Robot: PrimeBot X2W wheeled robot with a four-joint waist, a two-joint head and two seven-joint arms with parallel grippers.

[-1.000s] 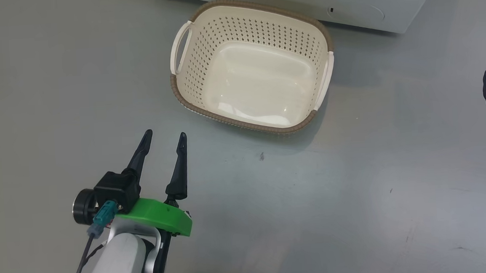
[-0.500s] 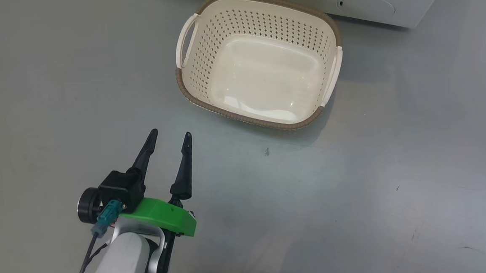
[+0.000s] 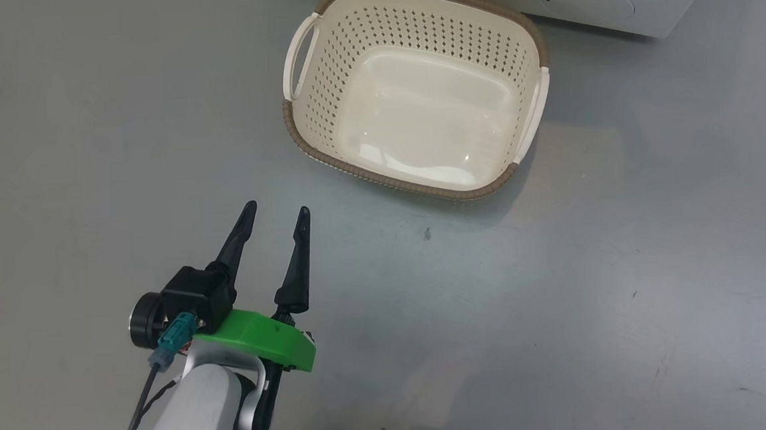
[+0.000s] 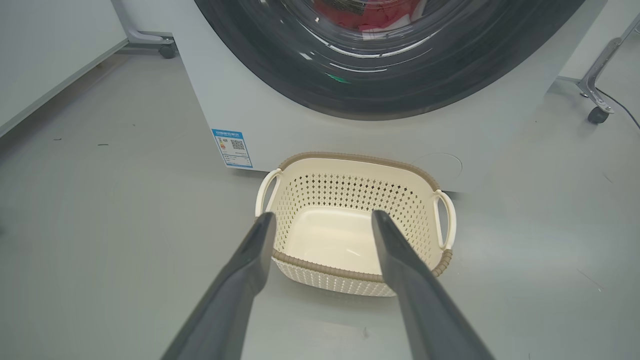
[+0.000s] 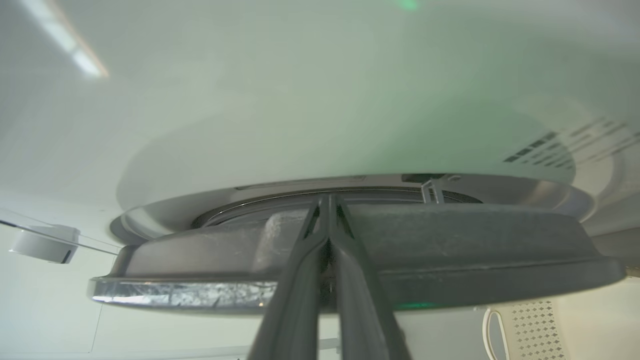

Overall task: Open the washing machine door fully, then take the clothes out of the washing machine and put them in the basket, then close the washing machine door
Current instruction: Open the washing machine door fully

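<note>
The right tool (image 5: 327,199), fingers pressed together at the washing machine door (image 5: 475,250) rim, should hook and swing it wide in a steady arc, while the left tool (image 3: 276,210) hangs spread.

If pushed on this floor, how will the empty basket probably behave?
The basket looks like thin perforated plastic and is empty, so it is probably light. On the smooth floor it would likely slide rather than tip, its base being wide. The wall may flex.

You see the cream perforated basket (image 3: 323,99), brown-rimmed and empty, upright on the floor just before the white washing machine (image 4: 280,110). Red clothes (image 4: 370,17) show through the glass of the black-rimmed washing machine door (image 4: 380,95).
</note>
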